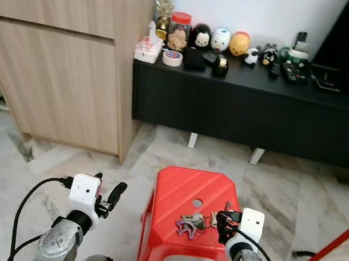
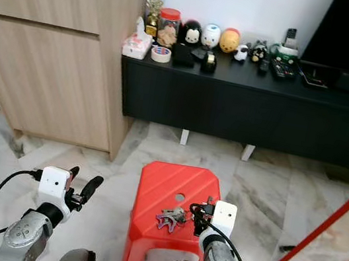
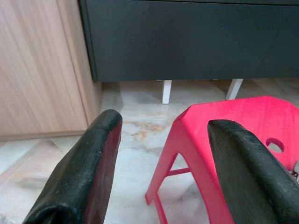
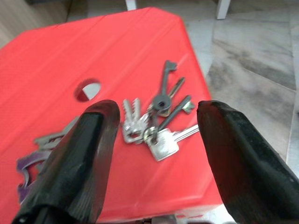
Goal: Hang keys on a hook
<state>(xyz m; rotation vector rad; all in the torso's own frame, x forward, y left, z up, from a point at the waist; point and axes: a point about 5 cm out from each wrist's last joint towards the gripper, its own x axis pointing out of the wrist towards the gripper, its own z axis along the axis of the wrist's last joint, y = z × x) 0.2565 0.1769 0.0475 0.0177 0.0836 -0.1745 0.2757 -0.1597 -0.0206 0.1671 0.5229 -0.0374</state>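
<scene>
Red ribbed plastic formed the stool (image 1: 194, 194) before us, with a round hole in its seat, and on that seat lay the keys (image 4: 156, 123), near the edge on our right side. From our head views the bunch looked only like a small grey tangle; our right wrist view told more: several silver and dark metal keys fanned out from one ring, one broad with a square head, others slim and toothed, and beside them a purple clip (image 4: 25, 170) and a grey piece. Our right claw (image 4: 152, 154) hovered just above the keys with its black fingers spread wide to either side of them, holding nothing. Our left claw (image 3: 161, 163) also stood wide and held nothing, off the stool's left side over the marble floor (image 1: 15, 164), veined grey and white. Our head views showed the pale wood cabinet (image 1: 60, 51) and the long black desk (image 1: 259, 104) carrying round toy figures (image 1: 221, 39), a jar (image 1: 178, 29) and a tape roll (image 1: 172, 58).
</scene>
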